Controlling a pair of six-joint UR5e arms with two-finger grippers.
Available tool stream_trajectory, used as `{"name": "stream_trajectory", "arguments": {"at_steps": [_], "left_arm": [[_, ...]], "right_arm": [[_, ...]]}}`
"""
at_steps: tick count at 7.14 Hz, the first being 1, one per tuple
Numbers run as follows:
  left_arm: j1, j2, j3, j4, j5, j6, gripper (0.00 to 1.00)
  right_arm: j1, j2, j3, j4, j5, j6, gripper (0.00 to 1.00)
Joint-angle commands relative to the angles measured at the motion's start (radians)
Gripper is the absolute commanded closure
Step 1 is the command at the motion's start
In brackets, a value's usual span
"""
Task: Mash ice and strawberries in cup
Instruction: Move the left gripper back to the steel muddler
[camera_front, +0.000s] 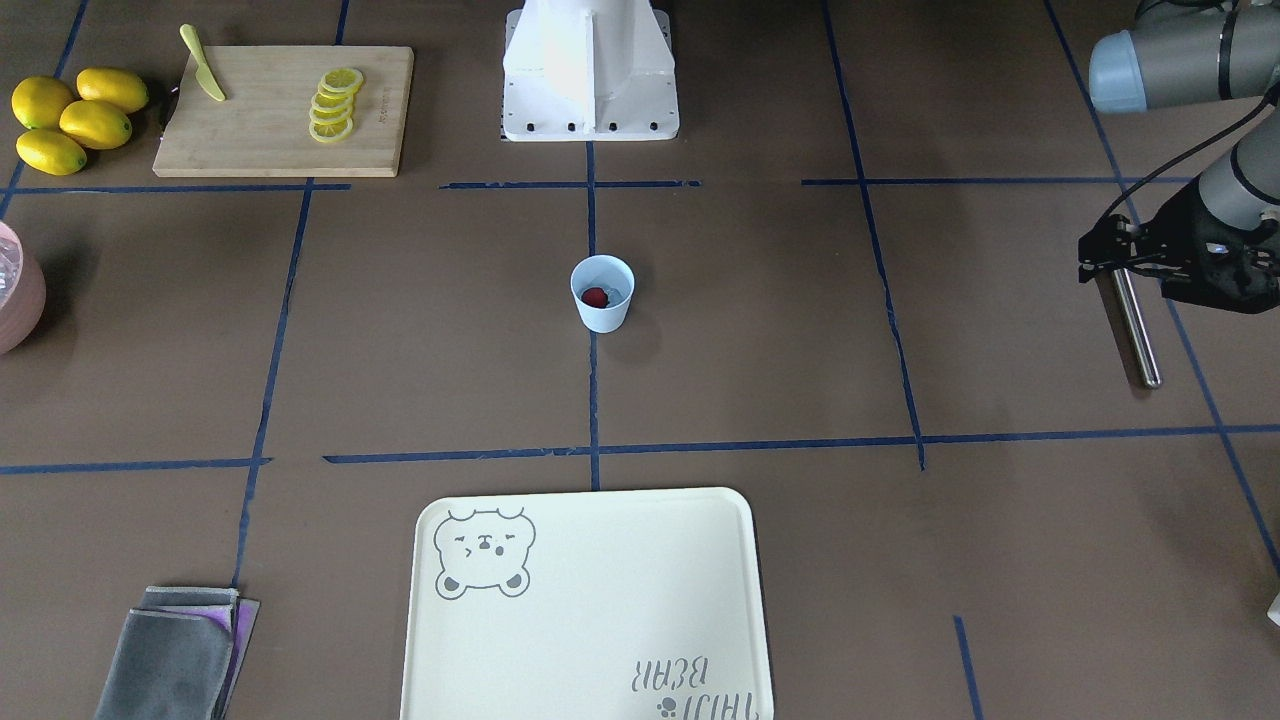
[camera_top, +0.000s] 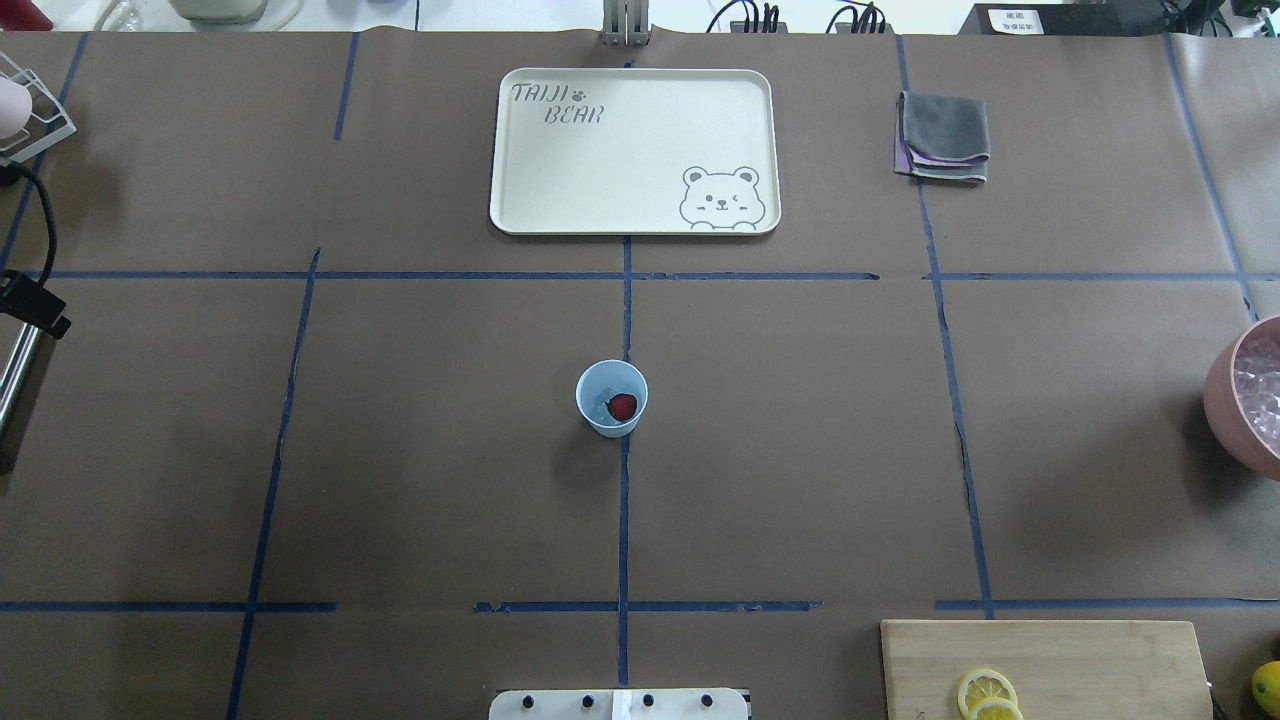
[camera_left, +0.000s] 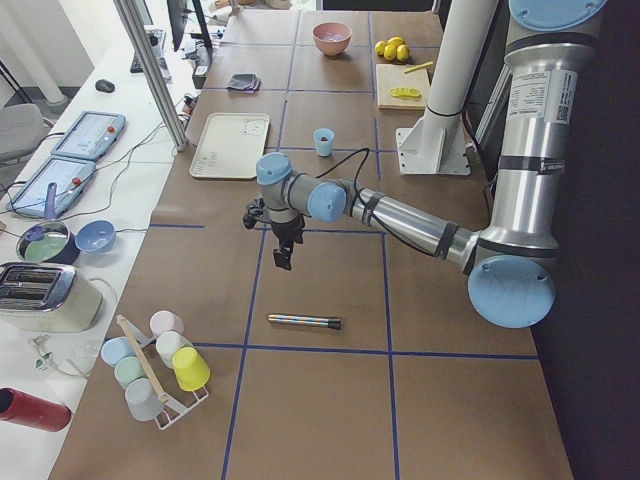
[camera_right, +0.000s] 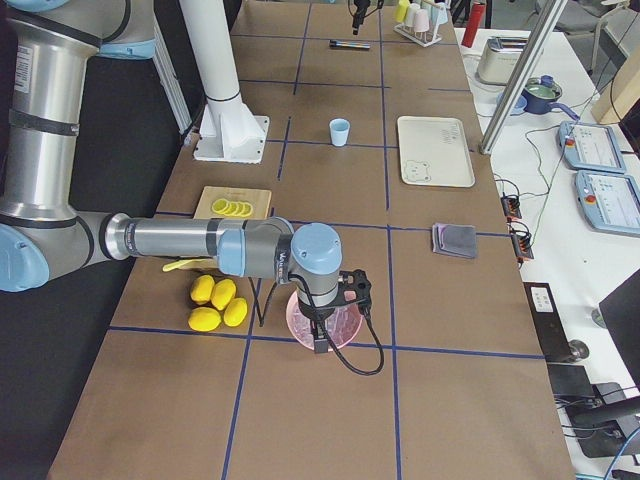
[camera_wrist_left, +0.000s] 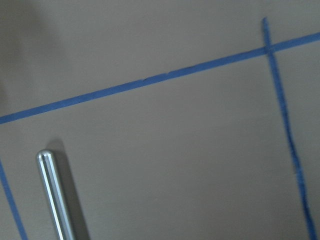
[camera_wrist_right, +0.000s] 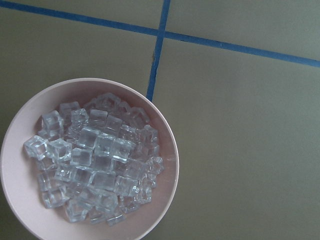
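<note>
Left claw (camera_left: 283, 262) hangs above metal rod (camera_front: 1135, 330), apart from it; it is open. The rod lies flat, long axis running toward and away from the robot.

Bare tabletop (camera_top: 400, 450) rightward to cup (camera_top: 611, 398), centre, strawberry (camera_top: 622, 406) inside.

Right claw (camera_right: 320, 346) is over pink bowl (camera_wrist_right: 167, 150) of ice (camera_wrist_right: 95, 160); it is open too.

Table (camera_top: 420, 450): brown paper cover, gridded with blue tape (camera_top: 460, 275). Cup (camera_top: 611, 398) at centre on a tape line, cream tray (camera_top: 640, 160) and folded cloths (camera_top: 943, 135) along the operators' edge. Robot's right: cutting board (camera_front: 270, 115), four lemons (camera_front: 75, 118), pink bowl (camera_top: 1225, 400); far left, metal rod (camera_left: 304, 321) lying flat.
</note>
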Motion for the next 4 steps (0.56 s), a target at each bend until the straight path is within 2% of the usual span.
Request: {"name": "stream_trajectory", "arguments": {"at_steps": [1,2,4], "left_arm": [[-0.004,0.022,0.225,-0.299,-0.001,0.014,0.0],[-0.004,0.022,0.277,-0.332,-0.001,0.003,0.0],[-0.002,0.02,0.302,-0.335,-0.001,-0.064,0.01]], "right_arm": [[0.0,0.0,0.002,0.0,-0.001,-0.001,0.01],[0.0,0.0,0.002,0.0,-0.001,-0.001,0.01],[0.0,0.0,0.002,0.002,-0.001,-0.001,0.01]]}}
